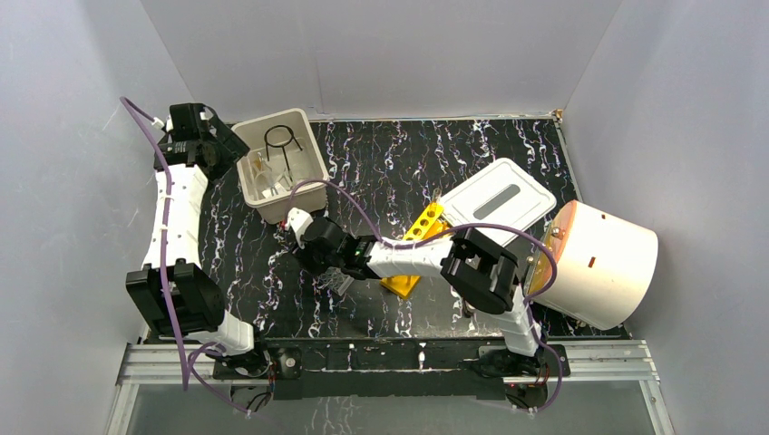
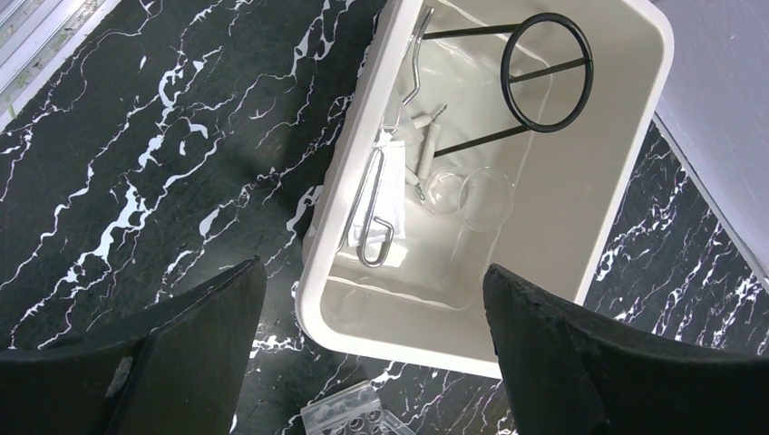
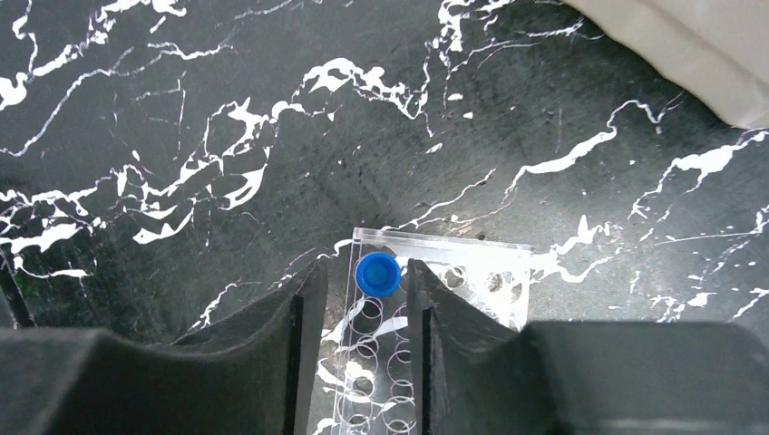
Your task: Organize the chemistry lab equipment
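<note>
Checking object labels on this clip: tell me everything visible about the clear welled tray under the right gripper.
The clear tray looks like transparent plastic, rectangular, with rows of round wells. It lies flat on the black marbled table, apart from the beige bin. A blue cap sits in a corner well. The right gripper straddles that corner; contact unclear.
</note>
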Tool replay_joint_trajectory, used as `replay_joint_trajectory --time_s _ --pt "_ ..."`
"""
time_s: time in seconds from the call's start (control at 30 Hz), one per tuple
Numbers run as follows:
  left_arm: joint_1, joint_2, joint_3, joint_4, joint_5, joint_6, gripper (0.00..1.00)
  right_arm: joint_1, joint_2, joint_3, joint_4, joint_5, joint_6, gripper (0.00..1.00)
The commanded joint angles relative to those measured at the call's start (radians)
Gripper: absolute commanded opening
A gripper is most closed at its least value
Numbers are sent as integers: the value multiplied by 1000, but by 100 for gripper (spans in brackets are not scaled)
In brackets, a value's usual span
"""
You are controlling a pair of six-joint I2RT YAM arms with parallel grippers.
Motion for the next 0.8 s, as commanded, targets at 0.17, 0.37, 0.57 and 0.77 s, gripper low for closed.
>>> replay_joint_trajectory --time_s 0.17,0.37,0.57,0.77 --pt "3 -29 57 -18 12 37 89 -5 -62 136 -109 -25 -19 73" --pt "1 -49 93 -5 70 57 89 -45 -351 29 -96 -4 -117 85" --pt "-16 -32 128 -3 92 68 89 -208 -402 15 -296 -41 -105 72" --pt "-26 -33 122 -5 78 80 89 -255 -300 92 -452 -103 -141 41"
